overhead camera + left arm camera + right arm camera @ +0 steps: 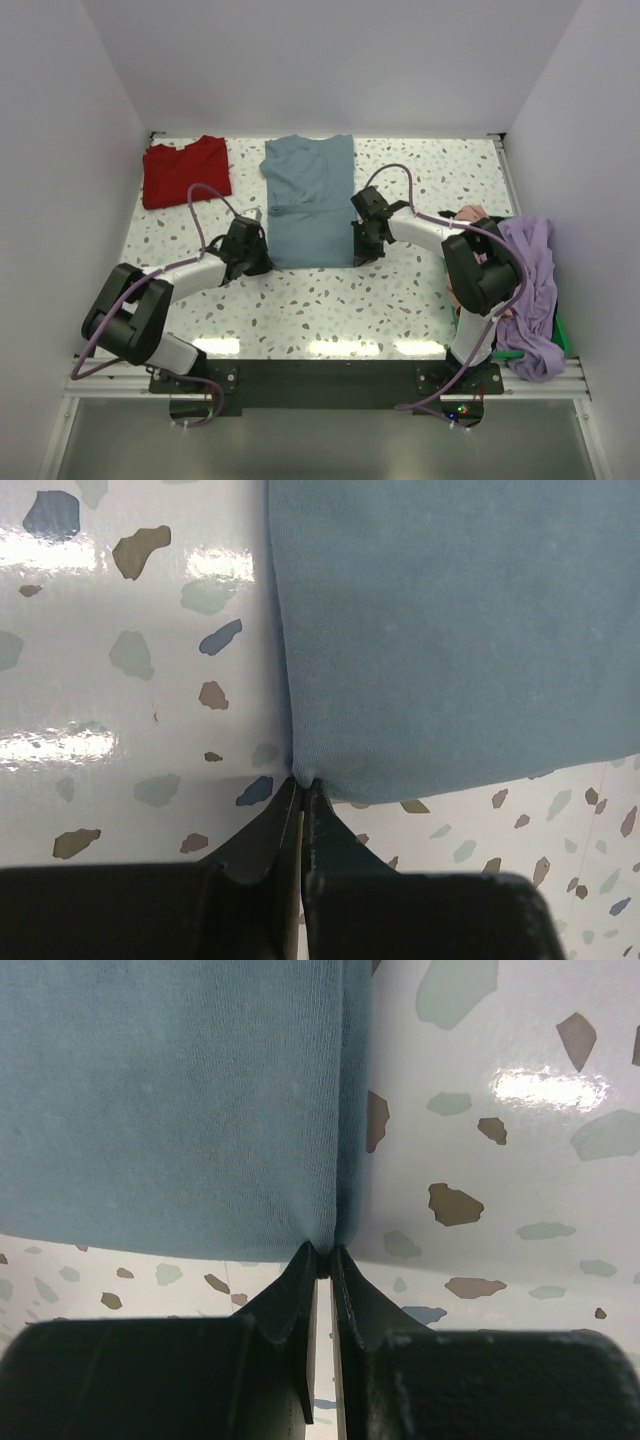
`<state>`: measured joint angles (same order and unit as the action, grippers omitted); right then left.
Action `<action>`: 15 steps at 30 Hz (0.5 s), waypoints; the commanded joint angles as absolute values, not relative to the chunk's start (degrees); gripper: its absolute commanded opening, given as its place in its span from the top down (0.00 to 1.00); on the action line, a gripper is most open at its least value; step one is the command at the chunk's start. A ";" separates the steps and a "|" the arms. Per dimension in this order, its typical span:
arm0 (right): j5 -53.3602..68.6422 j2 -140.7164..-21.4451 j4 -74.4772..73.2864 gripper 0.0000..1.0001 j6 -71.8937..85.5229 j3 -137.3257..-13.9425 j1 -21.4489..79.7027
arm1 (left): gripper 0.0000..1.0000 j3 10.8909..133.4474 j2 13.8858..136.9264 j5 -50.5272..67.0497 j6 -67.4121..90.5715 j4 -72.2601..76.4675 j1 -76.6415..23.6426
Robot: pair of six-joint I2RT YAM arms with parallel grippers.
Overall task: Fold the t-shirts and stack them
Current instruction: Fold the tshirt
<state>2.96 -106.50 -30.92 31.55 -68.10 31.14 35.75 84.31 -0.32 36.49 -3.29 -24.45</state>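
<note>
Slate-blue t-shirt [308, 200] flat, mid-table [400, 290]. Left gripper [302, 783] pinched tight on its near-left corner, right gripper [325, 1251] pinched on the near-right corner. Red t-shirt [185, 172] at far left, well apart.

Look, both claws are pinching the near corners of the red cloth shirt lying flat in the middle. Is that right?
Only the colour is wrong. The left claw and the right claw each pinch a near corner of the flat slate-blue cloth t-shirt in the middle, as both wrist views show. The folded red cloth t-shirt lies at the far left, apart from both.
</note>
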 commanded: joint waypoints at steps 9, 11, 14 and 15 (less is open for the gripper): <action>-1.32 -104.51 -34.89 1.00 31.20 -66.18 31.20 | 1.00 34.37 83.24 -3.69 37.44 -4.31 -24.70; -1.41 -103.28 -35.42 1.00 31.29 -65.83 31.20 | 1.00 34.19 82.09 -4.13 37.70 -5.27 -24.70; -1.32 -101.96 -35.86 1.00 31.20 -65.31 31.29 | 1.00 34.80 81.21 -6.15 38.06 -8.34 -24.70; -1.41 -101.26 -35.95 1.00 31.38 -65.13 31.29 | 1.00 34.98 81.04 -7.11 38.14 -9.22 -24.70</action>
<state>1.69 -104.44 -31.94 31.53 -66.28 31.22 35.11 82.78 -2.20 37.76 -5.13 -24.58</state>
